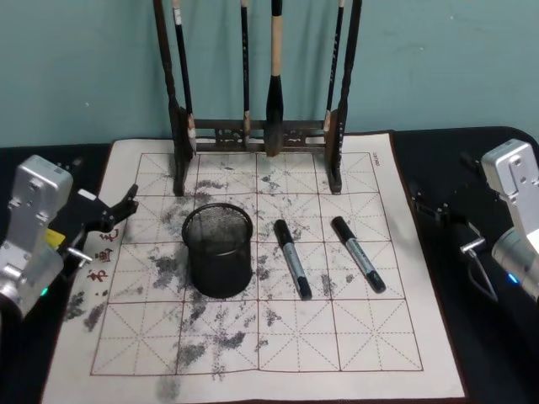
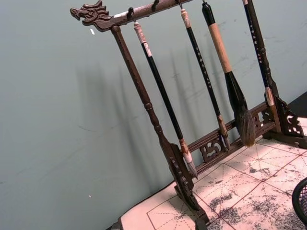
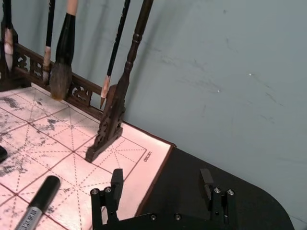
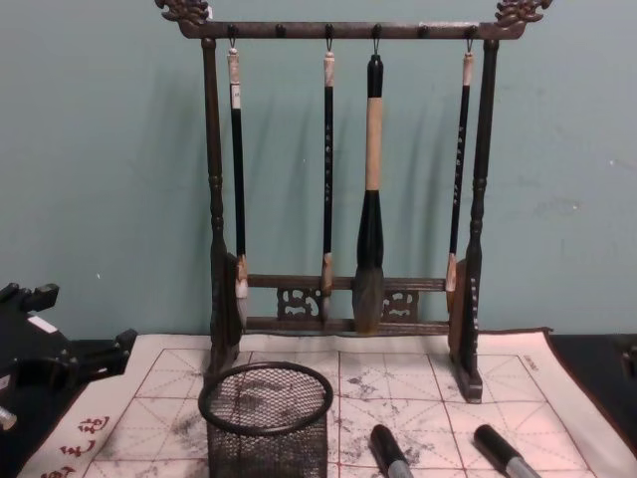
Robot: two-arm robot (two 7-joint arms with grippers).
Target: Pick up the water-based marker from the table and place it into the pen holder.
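Note:
The black wire-mesh pen holder (image 1: 217,252) stands upright on the practice mat, left of centre; it shows in the chest view too (image 4: 267,423). Two black markers with grey barrels lie flat to its right: one close by (image 1: 292,258), the other farther right (image 1: 358,253). The right wrist view shows the cap end of the farther marker (image 3: 41,201). My left gripper (image 1: 104,180) hangs open over the mat's left edge, clear of the holder. Over the black table right of the mat, my right gripper (image 1: 441,181) is open, its two fingers wide apart (image 3: 161,182), with nothing between them.
A tall dark carved wooden brush rack (image 1: 257,135) with several hanging brushes stands at the back of the mat, behind the holder. The white grid mat (image 1: 253,345), stained with ink, covers most of the black table (image 1: 497,337). A teal wall rises close behind.

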